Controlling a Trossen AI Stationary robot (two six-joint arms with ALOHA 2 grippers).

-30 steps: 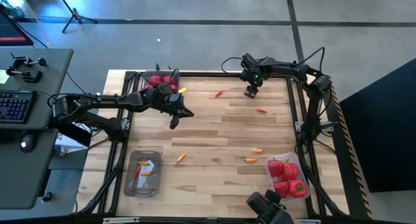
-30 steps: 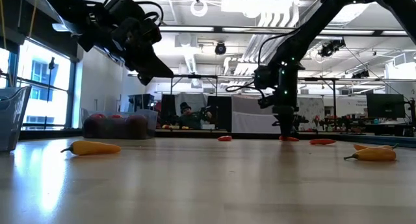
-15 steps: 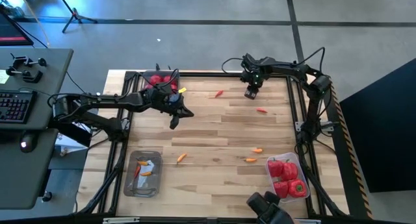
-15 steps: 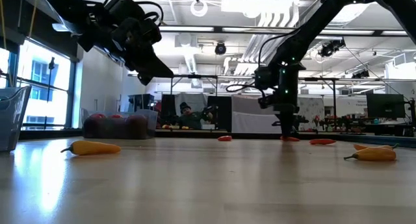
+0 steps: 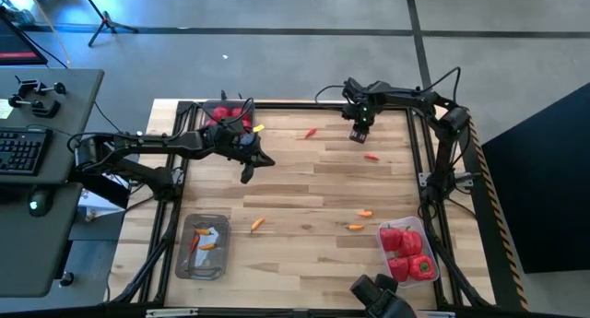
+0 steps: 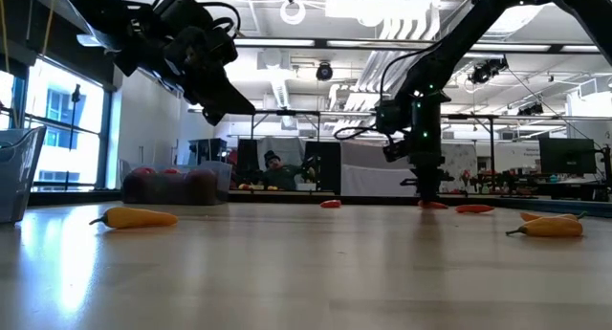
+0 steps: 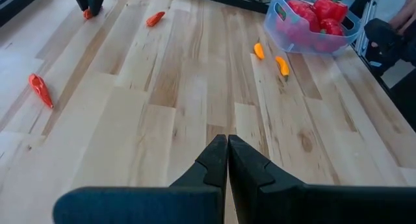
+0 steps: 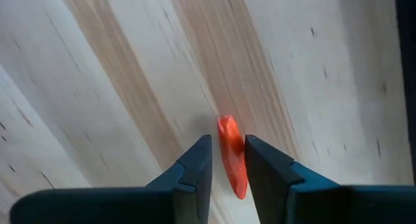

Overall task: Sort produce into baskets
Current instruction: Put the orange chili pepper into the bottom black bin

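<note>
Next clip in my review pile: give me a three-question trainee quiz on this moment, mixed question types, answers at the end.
1. True or false: the left pincer is shut and holds nothing.
2. What does the right pincer have between its fingers? A) a big red bell pepper B) a small slim red-orange pepper piece C) a clear plastic tub
3. Fill in: the clear plastic tub at the table's near right corner holds red bell ____.

Key:
1. True; its fingers meet above bare wooden table.
2. B; the fingers are partly open around it, down at the tabletop near the far edge.
3. peppers.
</note>
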